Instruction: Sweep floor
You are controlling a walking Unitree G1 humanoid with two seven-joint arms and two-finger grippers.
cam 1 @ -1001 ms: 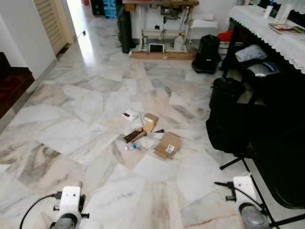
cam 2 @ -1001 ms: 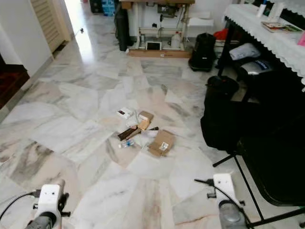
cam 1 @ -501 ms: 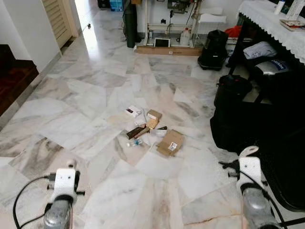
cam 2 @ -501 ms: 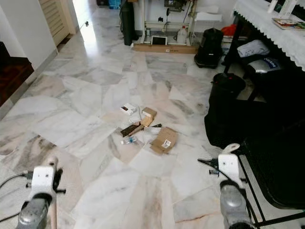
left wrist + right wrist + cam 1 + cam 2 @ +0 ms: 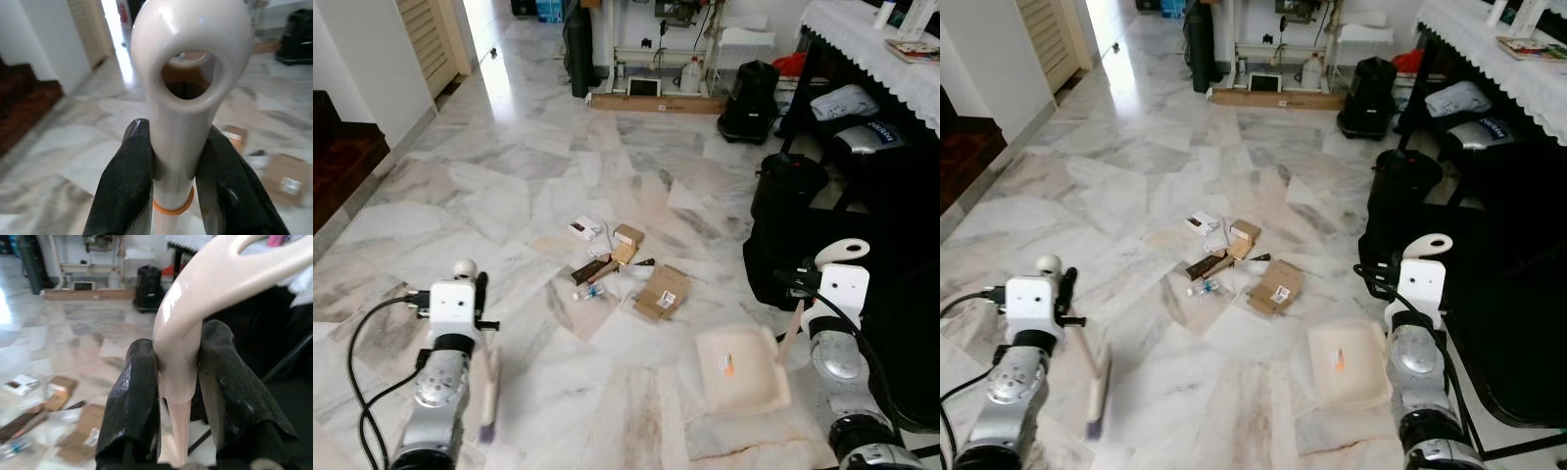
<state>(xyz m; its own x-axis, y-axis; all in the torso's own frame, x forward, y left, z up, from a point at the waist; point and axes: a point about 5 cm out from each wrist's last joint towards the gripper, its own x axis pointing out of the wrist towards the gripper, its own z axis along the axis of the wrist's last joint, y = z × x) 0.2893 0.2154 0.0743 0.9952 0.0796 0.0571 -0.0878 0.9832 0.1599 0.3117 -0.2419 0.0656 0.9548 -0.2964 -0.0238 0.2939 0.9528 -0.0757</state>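
now the left tool (image 5: pixel 171 166) grips a brush handle (image 5: pixel 183 98) — the right tool (image 5: pixel 178 382) clamps the dustpan (image 5: pixel 741 369), both near litter (image 5: pixel 622 269) on the marble floor (image 5: pixel 509 186).

— Where do my 2 head eyes look?
— From the head, forward and down over the marble floor (image 5: pixel 509 186); both share the litter pile (image 5: pixel 622 269) mid-floor.
— And my wrist cameras?
— Each looks very close along its own fingers: the left gripper (image 5: pixel 172 164) points about level across the room, the right gripper (image 5: pixel 177 377) too, sharing that pile.
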